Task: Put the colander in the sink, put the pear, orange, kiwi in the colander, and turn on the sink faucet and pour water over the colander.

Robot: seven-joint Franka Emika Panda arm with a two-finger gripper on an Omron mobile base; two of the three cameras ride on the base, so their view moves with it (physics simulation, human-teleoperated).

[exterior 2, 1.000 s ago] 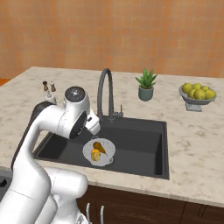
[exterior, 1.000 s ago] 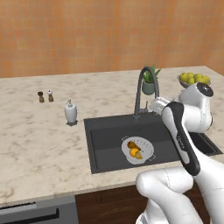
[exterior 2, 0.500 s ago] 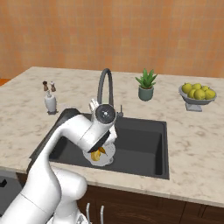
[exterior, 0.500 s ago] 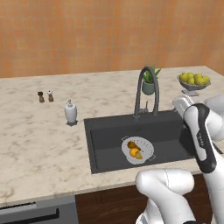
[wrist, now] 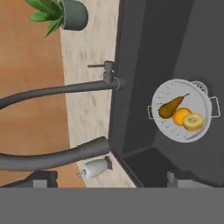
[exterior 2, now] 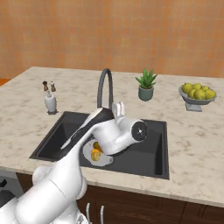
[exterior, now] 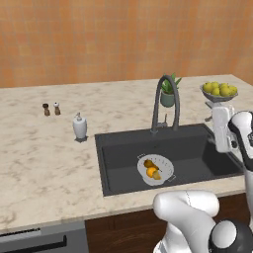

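The silvery colander (exterior: 155,169) (wrist: 181,109) sits on the floor of the dark sink (exterior: 197,153) (wrist: 175,43), beside the drain. In it lie the brown pear (wrist: 168,107), the orange (wrist: 180,117) and the cut-faced kiwi (wrist: 194,121), touching one another. The gooseneck faucet (exterior: 165,99) (exterior 2: 105,87) (wrist: 57,89) stands behind the basin, its small lever at the base. The water is out of view. My gripper (exterior: 219,111) (exterior 2: 117,106) (wrist: 109,178) hangs open and empty above the sink's right part, level with the faucet and apart from it.
A potted plant (exterior: 168,94) (wrist: 65,13) stands behind the faucet. A grey footed bowl of lemons (exterior: 219,90) (exterior 2: 197,94) is at the far right. A soap dispenser (exterior: 79,127) (wrist: 94,167) and two shakers (exterior: 51,108) stand left of the sink.
The arm has swung from over the sink's middle toward its right side, lifting the hand clear of the colander. The jaws stayed wide. The fruit and colander have not moved.
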